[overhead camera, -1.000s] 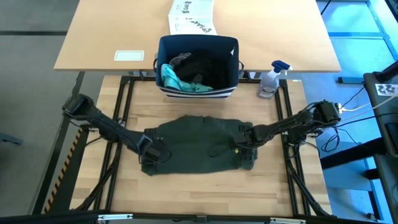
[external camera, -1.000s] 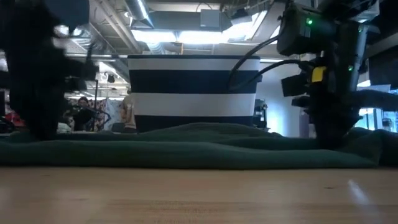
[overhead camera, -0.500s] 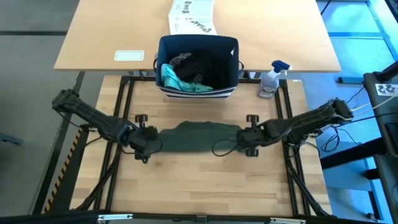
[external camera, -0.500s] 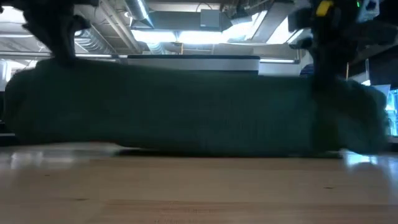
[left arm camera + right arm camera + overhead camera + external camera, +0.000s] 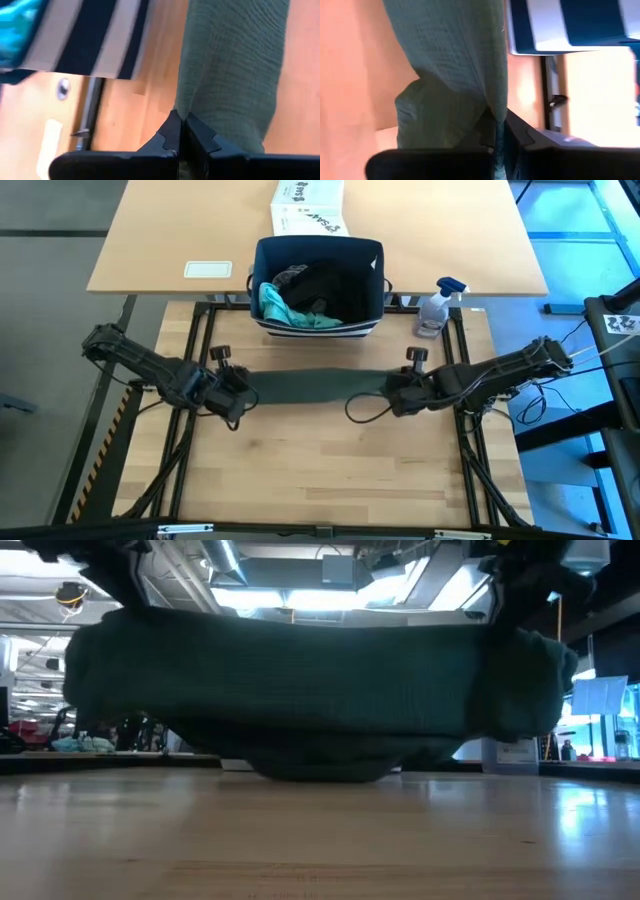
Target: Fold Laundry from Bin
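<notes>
While I hold the olive-green piece (image 5: 312, 385) up between my two arms, it hangs as a wide band over the counter (image 5: 320, 480), in front of the bin (image 5: 318, 288). My left pincer (image 5: 238, 392) is clamped on one end of the cloth, and my right pincer (image 5: 392, 393) is clamped on the other end. In both wrist views the dark fingers (image 5: 176, 131) are pressed together with the fabric between them, so I judge the grip is firm.

I keep the two pincers well apart and at about the same height, because in this way the cloth is stretched and its upper edge is almost straight. From the low view the garment fills most of the width, and only its lowest middle part seems to touch the wood; the sides are clear of it. I think this is the step of lifting and spreading the piece, so that it can be laid down flat or doubled over.

The bin stands at the far edge of my counter, with a teal piece (image 5: 275, 304) and dark laundry (image 5: 325, 288) inside, so most of the task is not yet done. A spray bottle (image 5: 437, 308) stands beside the bin on my right side, apart from the cloth.
</notes>
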Robot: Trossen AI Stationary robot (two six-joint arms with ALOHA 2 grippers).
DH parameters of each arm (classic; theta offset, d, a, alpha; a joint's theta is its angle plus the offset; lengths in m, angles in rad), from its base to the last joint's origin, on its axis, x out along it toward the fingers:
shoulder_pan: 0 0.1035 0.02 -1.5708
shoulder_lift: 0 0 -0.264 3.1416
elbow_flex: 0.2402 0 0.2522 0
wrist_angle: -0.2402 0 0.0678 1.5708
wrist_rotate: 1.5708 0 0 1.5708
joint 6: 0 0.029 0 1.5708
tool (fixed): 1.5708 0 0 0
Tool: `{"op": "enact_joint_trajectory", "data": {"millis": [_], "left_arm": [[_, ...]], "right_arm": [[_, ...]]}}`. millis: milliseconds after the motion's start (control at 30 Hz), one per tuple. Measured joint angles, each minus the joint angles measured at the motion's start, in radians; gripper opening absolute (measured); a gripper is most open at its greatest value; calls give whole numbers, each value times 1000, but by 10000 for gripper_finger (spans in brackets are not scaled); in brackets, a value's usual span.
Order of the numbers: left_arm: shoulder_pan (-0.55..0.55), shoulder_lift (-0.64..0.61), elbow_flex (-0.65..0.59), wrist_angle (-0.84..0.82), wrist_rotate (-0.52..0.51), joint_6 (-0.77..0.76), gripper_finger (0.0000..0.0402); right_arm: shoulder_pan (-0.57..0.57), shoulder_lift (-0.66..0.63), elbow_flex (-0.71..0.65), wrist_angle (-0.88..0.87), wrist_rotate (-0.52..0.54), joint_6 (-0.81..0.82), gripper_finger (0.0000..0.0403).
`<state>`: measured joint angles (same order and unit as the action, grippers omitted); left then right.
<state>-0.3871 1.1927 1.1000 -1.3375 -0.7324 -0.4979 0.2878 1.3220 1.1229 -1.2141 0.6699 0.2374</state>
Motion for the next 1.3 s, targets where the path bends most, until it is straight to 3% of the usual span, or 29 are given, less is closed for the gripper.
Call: {"op": "enact_joint_trajectory", "data": {"millis": [133, 433, 633, 933, 1100, 1300], "left_arm": [[18, 0, 0, 0, -69, -10, 7], [12, 0, 0, -11, -54, -51, 8], [-76, -3, 18, 3, 53, -105, 9], [-280, -5, 189, 117, 235, -202, 9], [-378, -5, 197, 259, 260, -191, 9], [-398, -5, 27, 216, 99, -321, 9]], "right_arm": [[0, 0, -9, 4, 70, 49, 8], [1, 0, -4, -19, 65, 150, 5], [68, -2, 101, -27, -74, 189, 5], [266, -4, 276, 77, -380, 291, 4], [376, -3, 223, 207, -436, 337, 3], [382, -3, 11, 231, -345, 405, 4]]}}
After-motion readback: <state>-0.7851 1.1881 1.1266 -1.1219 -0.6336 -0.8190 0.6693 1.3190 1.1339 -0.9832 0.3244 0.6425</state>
